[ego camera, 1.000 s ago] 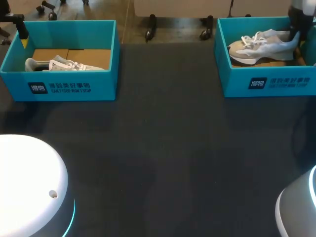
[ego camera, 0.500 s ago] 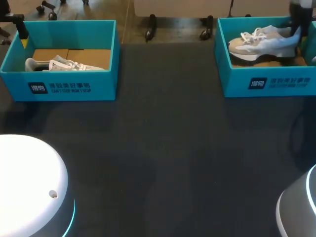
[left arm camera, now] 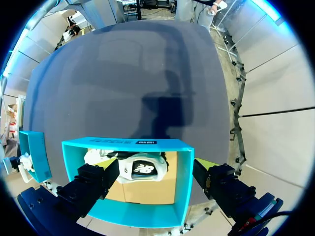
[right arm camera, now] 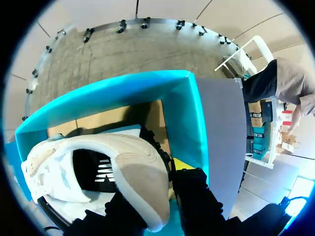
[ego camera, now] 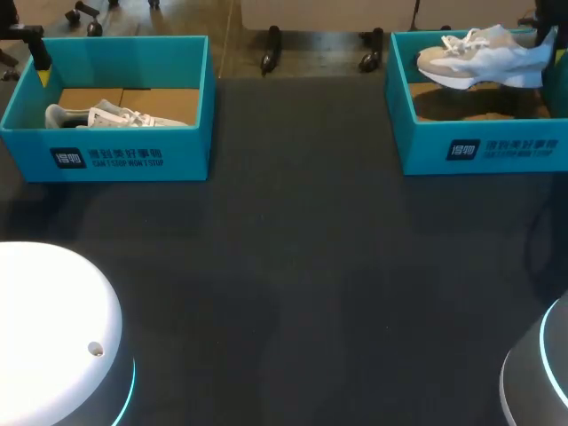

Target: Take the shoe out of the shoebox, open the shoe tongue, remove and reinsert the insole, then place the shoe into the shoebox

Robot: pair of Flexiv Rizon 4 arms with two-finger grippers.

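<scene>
The right gripper [right arm camera: 165,173] is clamped on the heel of the shoe [ego camera: 484,58], one yellow-tipped finger against the outside of the heel and the other hidden down inside the collar. The shoe hangs in the air above the right box [ego camera: 479,149], sole down and nearly level, toe toward the table's middle and heel at the gripper; it is pale grey and white with a beige toe and white laces. The right box is teal with a brown cardboard floor and sits at the far right corner of the table [ego camera: 302,266]. At the far left corner sits the left box [ego camera: 115,158], the same teal, with a second shoe [ego camera: 106,115] lying inside against its front wall. The left gripper [left arm camera: 153,169] hovers over the left box with its fingers wide apart, touching neither the box nor the second shoe.
</scene>
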